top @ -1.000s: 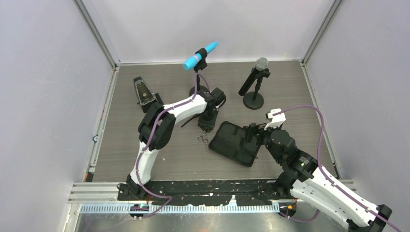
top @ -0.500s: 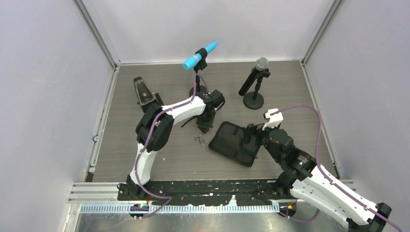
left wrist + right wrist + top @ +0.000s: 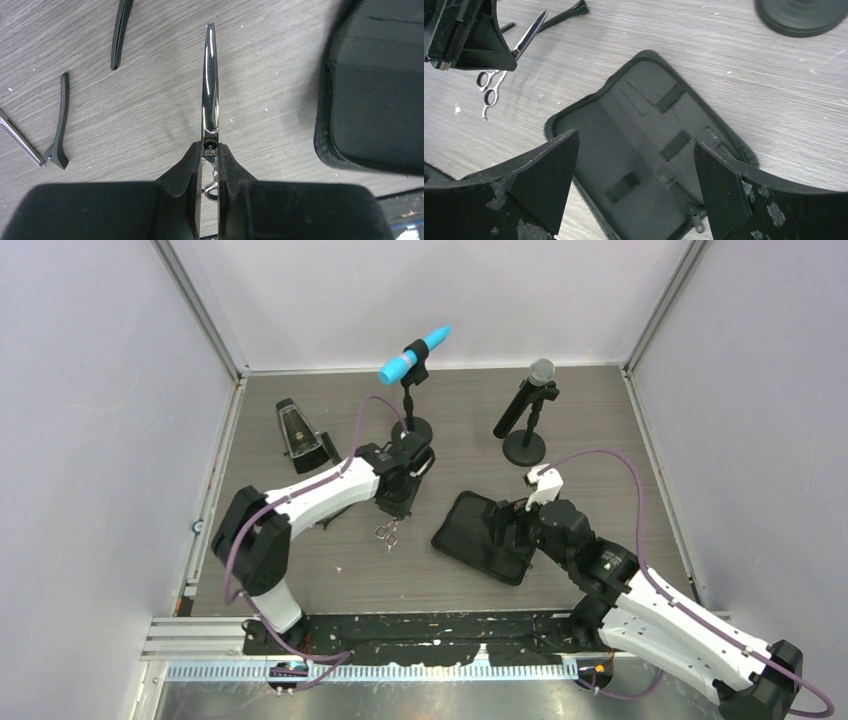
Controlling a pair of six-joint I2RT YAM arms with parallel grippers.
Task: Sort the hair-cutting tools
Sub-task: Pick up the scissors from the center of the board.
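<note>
Bright, even light, soft shadows; glare streaks the scissors (image 3: 210, 75) blade

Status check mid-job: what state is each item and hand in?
scissors, blades closed, clamped at pivot
left hand, shut on scissors
zip case, unzipped, lying open flat
right hand, open, empty, over zip case
hair clips, lying loose
thinning scissors, lying flat, mostly out of view

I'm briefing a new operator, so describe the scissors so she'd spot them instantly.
Start at the open black zip case on the table; just left of it, the left gripper is shut on the scissors. Unlike the thin black hair clips nearby, they're shiny silver with ring handles.
</note>
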